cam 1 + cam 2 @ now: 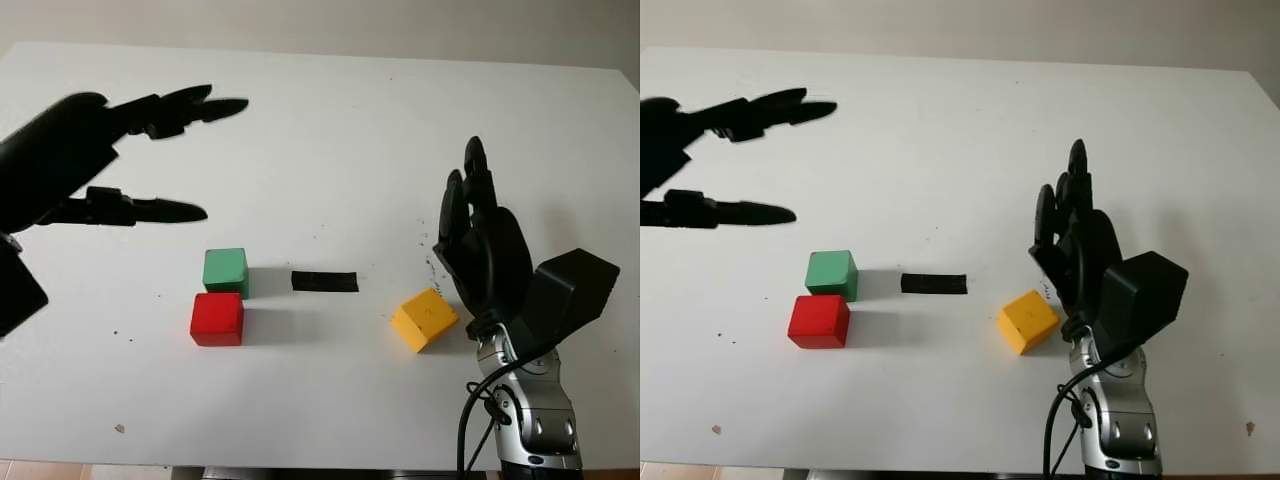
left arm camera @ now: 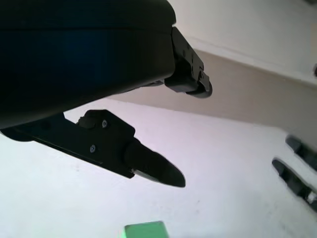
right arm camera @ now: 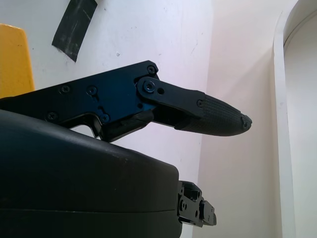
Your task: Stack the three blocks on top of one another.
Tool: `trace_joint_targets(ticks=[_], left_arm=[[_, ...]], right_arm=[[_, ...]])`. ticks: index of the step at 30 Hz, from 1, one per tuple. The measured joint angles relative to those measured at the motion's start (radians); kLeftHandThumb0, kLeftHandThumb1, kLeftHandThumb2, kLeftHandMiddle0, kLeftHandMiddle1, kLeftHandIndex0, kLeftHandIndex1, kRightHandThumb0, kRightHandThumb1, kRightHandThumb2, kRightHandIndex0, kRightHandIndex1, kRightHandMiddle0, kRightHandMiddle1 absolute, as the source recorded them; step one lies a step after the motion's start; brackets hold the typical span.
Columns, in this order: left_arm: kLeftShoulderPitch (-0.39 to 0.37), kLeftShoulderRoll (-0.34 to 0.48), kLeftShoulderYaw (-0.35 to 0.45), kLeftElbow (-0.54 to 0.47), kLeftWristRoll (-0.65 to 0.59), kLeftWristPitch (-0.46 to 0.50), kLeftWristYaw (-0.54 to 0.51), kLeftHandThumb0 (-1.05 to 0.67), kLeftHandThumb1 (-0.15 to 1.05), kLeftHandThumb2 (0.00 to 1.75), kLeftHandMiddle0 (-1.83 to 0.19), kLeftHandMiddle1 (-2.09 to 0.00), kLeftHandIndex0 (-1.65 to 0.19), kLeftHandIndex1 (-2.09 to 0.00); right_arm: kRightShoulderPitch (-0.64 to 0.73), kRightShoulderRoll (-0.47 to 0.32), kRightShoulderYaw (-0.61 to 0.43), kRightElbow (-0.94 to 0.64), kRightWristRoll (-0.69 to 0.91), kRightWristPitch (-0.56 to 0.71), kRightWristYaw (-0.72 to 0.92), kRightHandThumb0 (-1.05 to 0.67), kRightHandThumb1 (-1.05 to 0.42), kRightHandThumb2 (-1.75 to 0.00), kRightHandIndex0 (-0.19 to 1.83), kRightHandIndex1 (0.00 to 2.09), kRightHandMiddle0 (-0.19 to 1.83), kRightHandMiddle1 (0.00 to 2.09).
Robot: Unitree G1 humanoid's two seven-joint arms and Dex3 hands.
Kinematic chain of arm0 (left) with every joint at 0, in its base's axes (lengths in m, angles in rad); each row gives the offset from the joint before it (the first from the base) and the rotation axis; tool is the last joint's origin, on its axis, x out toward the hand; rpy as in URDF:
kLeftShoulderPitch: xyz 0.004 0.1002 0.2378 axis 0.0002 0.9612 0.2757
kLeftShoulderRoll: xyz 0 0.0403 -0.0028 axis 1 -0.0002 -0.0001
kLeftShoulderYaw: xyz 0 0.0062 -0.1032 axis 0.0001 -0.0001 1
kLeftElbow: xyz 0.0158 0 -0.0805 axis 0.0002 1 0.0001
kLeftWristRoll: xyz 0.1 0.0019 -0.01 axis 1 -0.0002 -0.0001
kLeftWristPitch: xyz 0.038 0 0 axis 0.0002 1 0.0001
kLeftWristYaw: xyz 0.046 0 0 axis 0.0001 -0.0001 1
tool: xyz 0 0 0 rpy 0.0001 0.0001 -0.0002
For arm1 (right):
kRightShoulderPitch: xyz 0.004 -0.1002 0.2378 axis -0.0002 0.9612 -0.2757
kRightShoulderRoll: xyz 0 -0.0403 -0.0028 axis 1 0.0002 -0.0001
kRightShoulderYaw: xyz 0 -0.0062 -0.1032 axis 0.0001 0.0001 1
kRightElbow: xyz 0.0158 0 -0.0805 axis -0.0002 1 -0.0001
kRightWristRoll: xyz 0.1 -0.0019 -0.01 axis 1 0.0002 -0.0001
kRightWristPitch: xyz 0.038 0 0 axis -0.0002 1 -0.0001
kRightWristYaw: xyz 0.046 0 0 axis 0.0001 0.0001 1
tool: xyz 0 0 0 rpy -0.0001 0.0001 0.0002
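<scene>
A green block (image 1: 226, 270) sits on the white table (image 1: 330, 130) with a red block (image 1: 217, 318) touching its near side. To their right, apart from both, lies a yellow block (image 1: 424, 318), turned at an angle. My right hand (image 1: 470, 215) stands just to the right of the yellow block, open and holding nothing; the yellow block (image 3: 14, 59) also edges into the right wrist view. My left hand (image 1: 190, 150) hovers open over the table's far left, above and behind the green block (image 2: 145, 230).
A short strip of black tape (image 1: 324, 281) lies flat between the green and yellow blocks. Small dark specks (image 1: 432, 255) dot the table beside the right hand. The table's front edge runs well below the blocks.
</scene>
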Motion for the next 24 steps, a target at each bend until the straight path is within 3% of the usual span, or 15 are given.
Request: trace_joint_targets(ticks=[10,16,19,24], left_arm=[[-0.065,0.104,-0.109,-0.005,0.303,-0.434,0.018,-0.38,0.84,0.05,-0.01,-0.03,-0.32,-0.04],[-0.127,0.119,-0.125,0.008,0.483,-0.628,0.12,-0.4,0.82,0.05,0.04,-0.03,-0.37,-0.06],[-0.151,0.119,-0.138,0.009,0.531,-0.687,0.152,-0.43,0.85,0.06,0.12,-0.02,-0.31,-0.04],[-0.157,0.119,-0.152,0.005,0.572,-0.725,0.188,-0.45,0.85,0.06,0.08,-0.05,-0.36,-0.06]], right_arm=[[0.001,0.002,0.012,0.0,-0.008,-0.005,-0.005,-0.7,-1.05,-0.7,-0.19,0.0,-0.19,0.0],[0.0,0.01,0.017,0.0,-0.005,-0.005,-0.011,-0.7,-1.05,-0.69,-0.19,0.0,-0.19,0.0],[0.0,0.01,0.018,0.0,-0.008,-0.008,-0.011,-0.7,-1.05,-0.7,-0.19,0.0,-0.19,0.0],[0.0,0.01,0.018,0.0,-0.007,-0.009,-0.01,-0.7,-1.05,-0.69,-0.19,0.0,-0.19,0.0]])
